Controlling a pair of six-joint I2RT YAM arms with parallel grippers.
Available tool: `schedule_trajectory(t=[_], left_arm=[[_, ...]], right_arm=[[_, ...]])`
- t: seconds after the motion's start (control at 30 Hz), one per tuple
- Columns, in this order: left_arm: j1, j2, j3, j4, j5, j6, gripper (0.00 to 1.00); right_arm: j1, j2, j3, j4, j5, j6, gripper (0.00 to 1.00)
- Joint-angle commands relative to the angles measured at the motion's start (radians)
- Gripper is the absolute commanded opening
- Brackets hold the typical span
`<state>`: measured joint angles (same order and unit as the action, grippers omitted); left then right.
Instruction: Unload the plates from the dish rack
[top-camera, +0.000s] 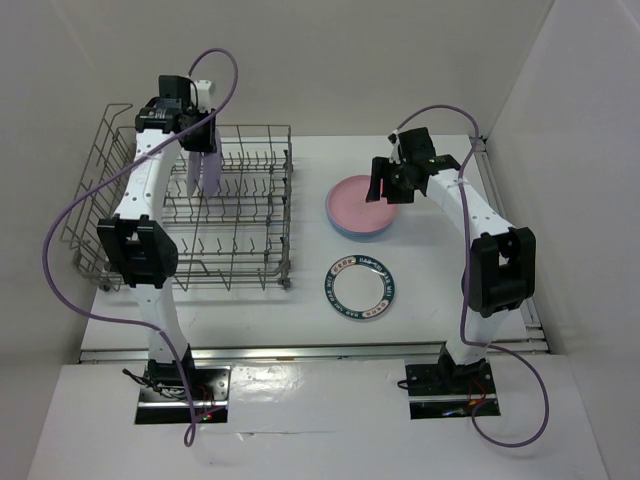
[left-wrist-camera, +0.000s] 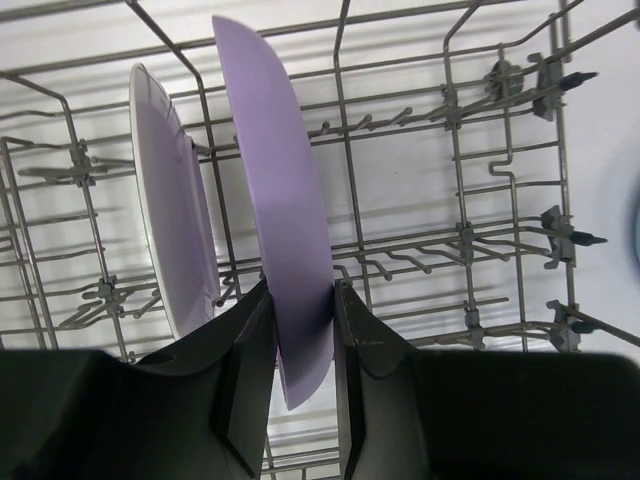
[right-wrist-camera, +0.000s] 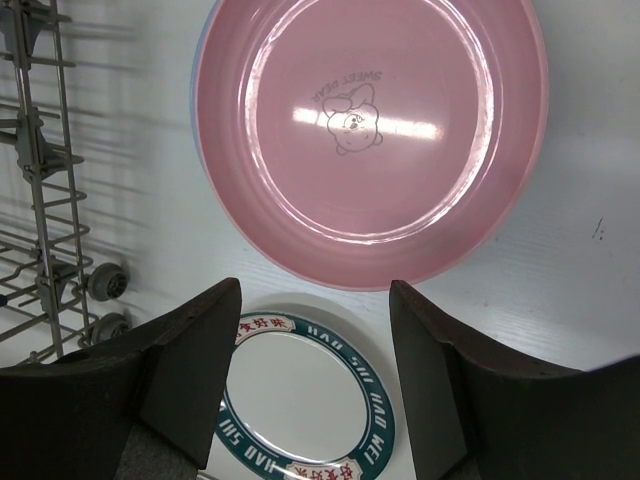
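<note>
On the white table (top-camera: 420, 250) (walls (top-camera: 350, 60) white) — plates (top-camera: 361, 208) lie.

Left claw (left-wrist-camera: 302, 300) tight, right claw (right-wrist-camera: 315, 290) wide.

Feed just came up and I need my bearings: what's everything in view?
dish rack: one, grey wire, table's left
lavender plate: one, lavender, upright in rack
pale plate: one, white-edged, upright beside it
pink plate: one, pink, stacked on blue plate
blue plate: one, blue, right of rack
teal-rimmed plate: one, white, flat on table, nearer arm bases
table: one, white, under everything
left gripper: one, black, shut on lavender plate
right gripper: one, black, open above pink plate
</note>
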<state>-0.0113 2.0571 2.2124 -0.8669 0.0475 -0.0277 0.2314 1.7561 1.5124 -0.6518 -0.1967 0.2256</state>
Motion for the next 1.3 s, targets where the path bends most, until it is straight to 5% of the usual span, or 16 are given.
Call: schedule_trajectory(t=[0.0, 0.57, 0.83, 1.27], left_arm=[[-0.01, -0.141, 0.033, 0.103, 0.115, 0.06, 0.0], [0.065, -0.074, 0.115, 0.111, 0.129, -0.004, 0.0], [0.178, 0.004, 0.164, 0.1, 0.346, -0.097, 0.0], [0.131, -0.09, 0.162, 0.048, 0.532, -0.006, 0.0]], right_arm=[[0.011, -0.052, 0.046, -0.023, 0.01, -0.012, 0.68], [0.011, -0.033, 0.101, -0.052, 0.0, -0.012, 0.68], [0.029, -0.033, 0.118, -0.072, 0.0, -0.003, 0.68], [0.075, -0.001, 0.192, -0.095, 0.043, 0.04, 0.68]])
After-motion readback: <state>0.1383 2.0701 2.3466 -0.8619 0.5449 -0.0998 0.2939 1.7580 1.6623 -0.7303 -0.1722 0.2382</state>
